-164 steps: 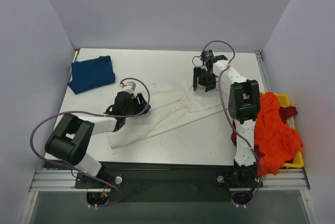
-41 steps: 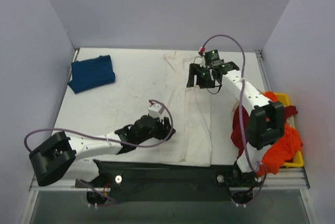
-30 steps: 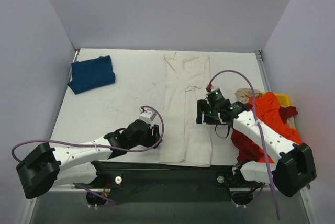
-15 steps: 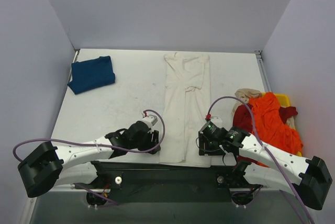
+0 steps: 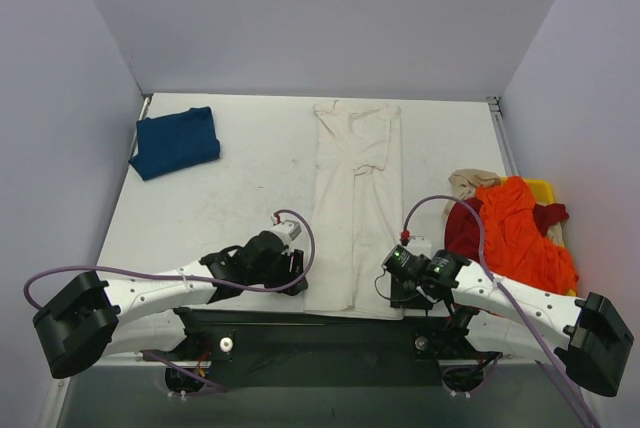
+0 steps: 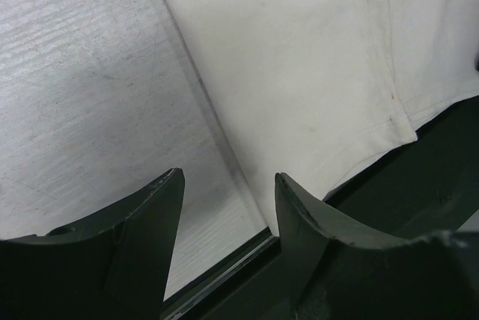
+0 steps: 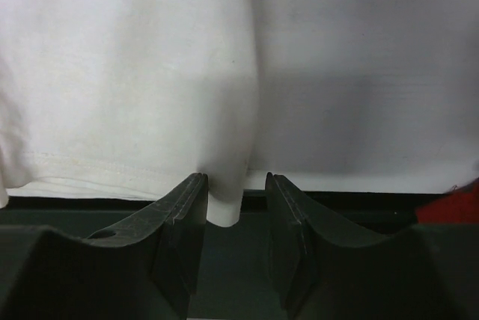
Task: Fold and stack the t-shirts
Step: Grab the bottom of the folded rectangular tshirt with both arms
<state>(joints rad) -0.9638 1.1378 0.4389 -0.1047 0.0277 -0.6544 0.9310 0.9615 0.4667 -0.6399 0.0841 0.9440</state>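
Both arms now lie low along the bottom of the frame. About a second and a half ago the right one was reaching over the collar end near the top. In the last half second the right tool [image 5: 403, 279] has slid slightly toward the lower right, and the left tool [image 5: 296, 274] has hardly shifted.

From above, the cream t-shirt [image 5: 355, 208] lies as a long narrow strip down the middle of the table [image 5: 250, 158], with its collar toward the top and its hem at the bottom edge. One tool sits at each hem corner. The dark blue t-shirt [image 5: 175, 141] rests folded at the upper left. An orange t-shirt [image 5: 525, 238], a dark red t-shirt [image 5: 458, 238] and a beige t-shirt [image 5: 468, 181] are heaped at the right over the yellow bin [image 5: 545, 188].

In the left wrist view, the left tool's fingers [image 6: 168, 193] are spread over the cloth's edge. The hem corner [image 6: 400, 129] lies at lower centre, just inside the right finger.

In the right wrist view, the right tool's fingers [image 7: 193, 193] also stand apart. The other hem corner [image 7: 224, 208] hangs between them over the table edge and is not pinched.

The cloth looks light and limp, so it will likely sag and drag. It is best pinched at both hem corners, through every layer, and lifted evenly.
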